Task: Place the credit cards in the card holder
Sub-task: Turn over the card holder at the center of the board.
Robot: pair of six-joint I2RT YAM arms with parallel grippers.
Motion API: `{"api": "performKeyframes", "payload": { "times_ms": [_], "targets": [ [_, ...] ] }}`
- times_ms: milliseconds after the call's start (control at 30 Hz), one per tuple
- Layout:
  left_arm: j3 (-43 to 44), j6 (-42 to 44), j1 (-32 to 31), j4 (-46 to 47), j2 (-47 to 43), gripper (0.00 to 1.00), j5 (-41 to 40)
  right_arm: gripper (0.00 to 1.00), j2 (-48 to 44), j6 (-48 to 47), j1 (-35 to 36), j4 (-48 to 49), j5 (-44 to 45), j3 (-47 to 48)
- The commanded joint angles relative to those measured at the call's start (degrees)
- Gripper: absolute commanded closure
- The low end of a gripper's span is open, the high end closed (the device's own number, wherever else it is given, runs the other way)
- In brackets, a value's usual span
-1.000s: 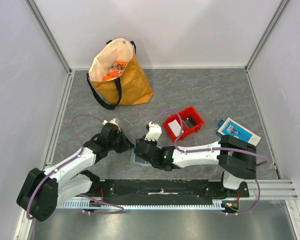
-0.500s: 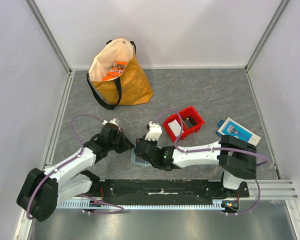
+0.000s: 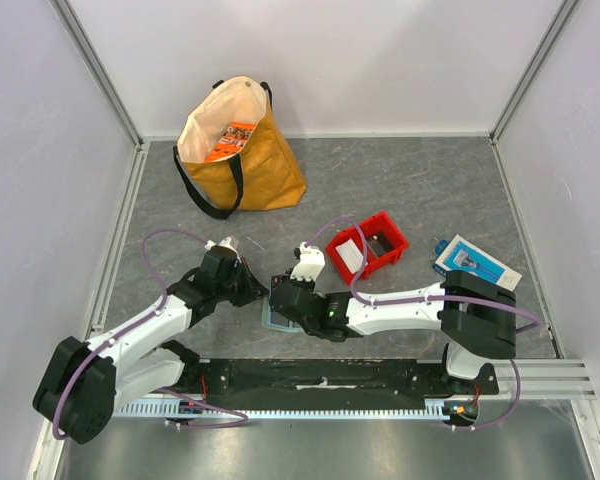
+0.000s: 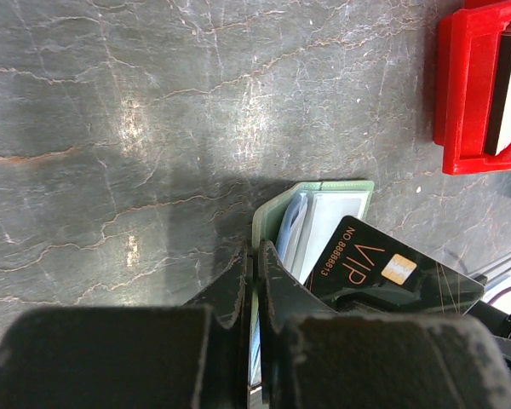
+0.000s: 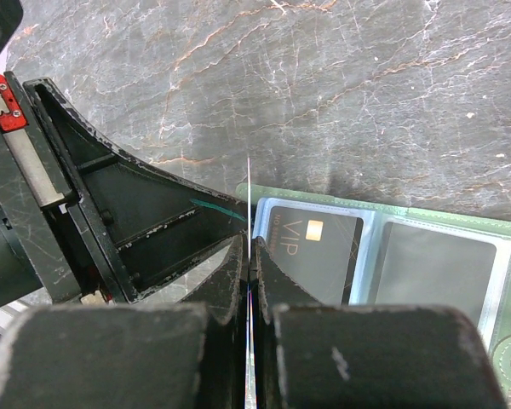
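Between the earlier overhead view and this one, only the right arm's forearm and elbow had shifted slightly; both grippers stayed close together over the wallet.

Left gripper (image 4: 255, 254): the jaws were closed on one edge of the flat pale-green square folding card holder (image 4: 341, 204), whose cover showed as a thin green strip between the fingers.

Right gripper (image 5: 249, 243): the jaws were pressed together on a thin whitish sheet (image 5: 249, 192), seen edge-on and rising just past the fingertips. Whether this was a card or a pocket leaf could not be told.

The card holder lay open on the grey marbled table (image 3: 410, 180), near the arms' mounting rail and directly beneath both grippers. A black rectangular plastic card with gold VIP lettering (image 5: 311, 251) lay at the clear pocket just beside the right gripper, and in the right wrist view it appeared to sit behind the clear plastic.

Beyond the holder and to its right, apart from it, stood a red plastic open-topped bin (image 4: 456, 94) with a whitish card (image 4: 504, 98) propped inside. A blue-and-white printed box (image 3: 477, 263) lay farther right. A mustard-yellow fabric tote bag (image 3: 265, 170) stood at the far left of the table.
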Motion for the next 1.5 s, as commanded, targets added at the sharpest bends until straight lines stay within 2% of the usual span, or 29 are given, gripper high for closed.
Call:
{"api": "performKeyframes", "payload": {
  "times_ms": [0,300,700,1333,1467],
  "targets": [
    [0.3,-1.1,0.2,0.0,-1.3,0.98,0.9,1.0,0.2,1.7,0.4,0.4,2.1,1.4],
    [0.5,-1.2,0.2,-0.1,-1.8,0.98,1.9,1.0,1.6,2.0,0.4,-0.4,2.1,2.4],
    [0.7,-1.5,0.2,-0.3,-2.3,0.98,1.7,1.0,4.9,1.7,1.6,-13.8,5.8,9.9],
    [-0.7,-4.7,0.1,-1.7,-7.0,0.98,3.0,1.0,10.7,5.7,3.4,-22.0,7.2,18.8],
    [-1.0,-5.1,0.1,-1.9,-8.2,0.98,3.2,1.0,14.2,5.3,4.3,-29.0,9.4,24.5]
  ]
}}
